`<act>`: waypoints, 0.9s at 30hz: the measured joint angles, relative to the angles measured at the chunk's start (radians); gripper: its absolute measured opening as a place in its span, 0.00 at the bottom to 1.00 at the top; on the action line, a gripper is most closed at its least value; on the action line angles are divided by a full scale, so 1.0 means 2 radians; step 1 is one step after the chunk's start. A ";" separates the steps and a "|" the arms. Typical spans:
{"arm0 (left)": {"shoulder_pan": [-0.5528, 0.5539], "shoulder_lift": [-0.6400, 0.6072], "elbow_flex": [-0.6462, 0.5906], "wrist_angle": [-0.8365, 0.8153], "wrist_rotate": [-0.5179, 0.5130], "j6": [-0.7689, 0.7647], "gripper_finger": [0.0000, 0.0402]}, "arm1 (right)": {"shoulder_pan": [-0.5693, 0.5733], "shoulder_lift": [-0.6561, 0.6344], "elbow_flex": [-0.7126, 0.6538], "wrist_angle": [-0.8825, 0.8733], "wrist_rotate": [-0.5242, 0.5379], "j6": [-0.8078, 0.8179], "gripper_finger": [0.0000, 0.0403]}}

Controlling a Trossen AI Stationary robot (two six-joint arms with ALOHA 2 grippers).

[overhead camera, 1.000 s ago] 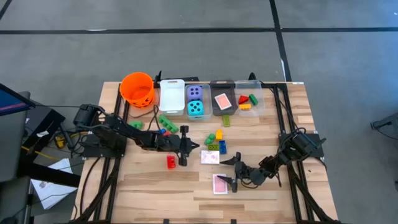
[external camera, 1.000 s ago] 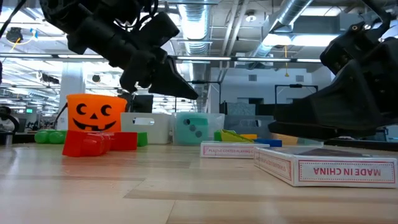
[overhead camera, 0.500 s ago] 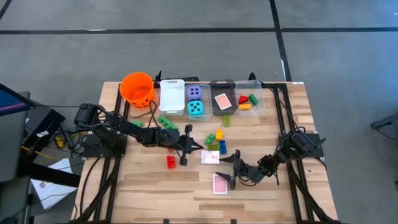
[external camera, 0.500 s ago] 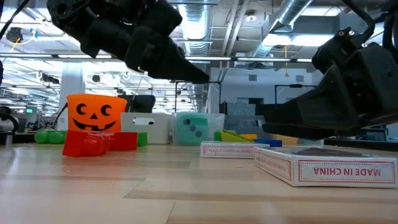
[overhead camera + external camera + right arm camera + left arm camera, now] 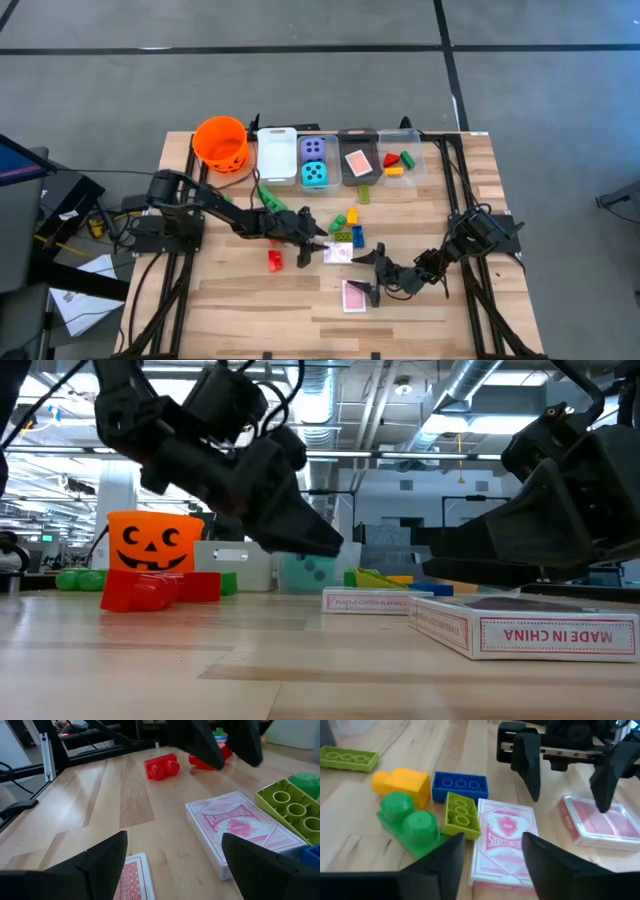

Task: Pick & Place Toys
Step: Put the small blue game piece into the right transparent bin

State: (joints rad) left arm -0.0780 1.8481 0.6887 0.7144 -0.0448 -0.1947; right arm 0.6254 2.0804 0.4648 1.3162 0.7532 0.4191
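A pink-backed card pack [image 5: 338, 253] lies flat on the table beside a cluster of small bricks [image 5: 347, 225]: blue [image 5: 459, 786], yellow [image 5: 402, 782], lime [image 5: 460, 815], green [image 5: 410, 822]. My left gripper [image 5: 320, 243] stands open just left of that pack, its fingers [image 5: 451, 851] on either side of the pack's near end [image 5: 502, 870]; whether they touch it I cannot tell. A second pack [image 5: 354, 295] lies nearer the front edge. My right gripper [image 5: 373, 276] is open beside it, low over the table. A red brick [image 5: 274, 260] lies left of the packs.
Along the far edge stand an orange pumpkin bucket [image 5: 222, 142], a white bin [image 5: 277, 152], and clear bins holding a purple and a teal die [image 5: 314, 162], a card pack [image 5: 358, 161] and bricks [image 5: 398, 162]. Green bricks [image 5: 268, 197] lie near the bins.
My left gripper has come down and gone toward the table's right edge, up to the card pack by the bricks. It has rolled about its own line, and its fingers, shut before, now stand apart. The packs and bricks have not moved.
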 joint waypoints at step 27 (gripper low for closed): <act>-0.008 0.054 0.044 -0.031 -0.034 -0.002 0.68 | -0.005 0.000 0.010 -0.032 -0.035 0.035 0.79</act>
State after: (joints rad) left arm -0.0949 1.9553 0.7759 0.6526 -0.1127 -0.1991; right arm 0.6159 2.0804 0.4843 1.2525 0.6837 0.4881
